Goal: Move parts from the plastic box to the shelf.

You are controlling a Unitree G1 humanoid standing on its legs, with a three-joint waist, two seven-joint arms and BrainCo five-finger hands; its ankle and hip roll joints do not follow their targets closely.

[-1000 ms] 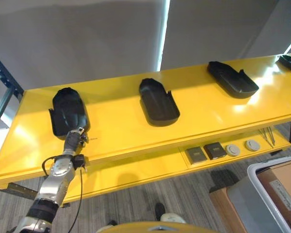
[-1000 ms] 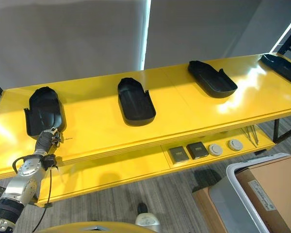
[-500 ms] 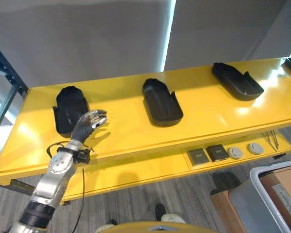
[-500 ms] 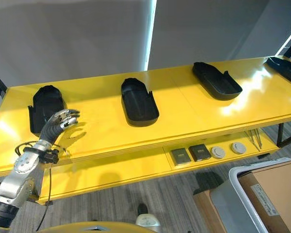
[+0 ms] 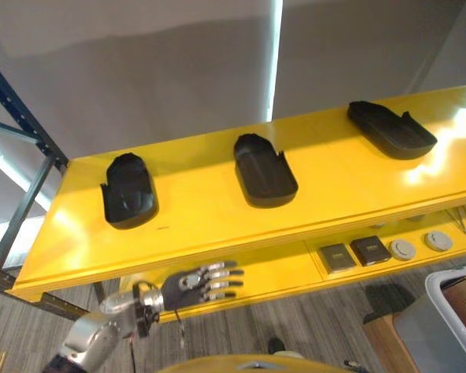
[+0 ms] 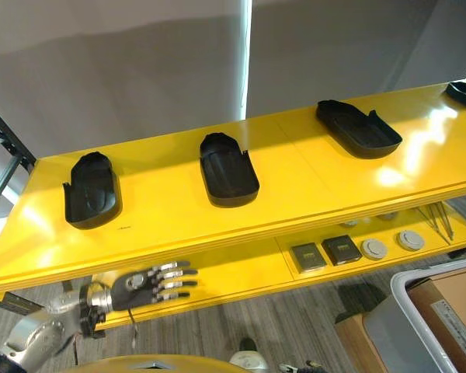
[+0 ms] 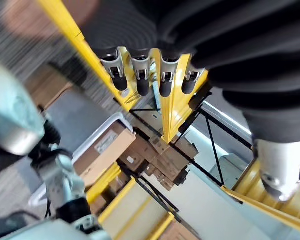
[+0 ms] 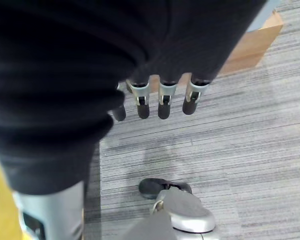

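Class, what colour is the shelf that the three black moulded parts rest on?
The shelf is bright yellow, clearest in the right eye view.

A plain grey wall (image 5: 140, 70) filled the upper frame, split by a bright vertical strip of light (image 5: 276, 58) (right of centre). Grey striped carpet (image 6: 295, 326) covered the floor at the bottom, and a dark blue rack post (image 5: 19, 116) crossed the upper left.

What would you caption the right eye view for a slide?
Open left hand hangs below a yellow shelf holding black parts.
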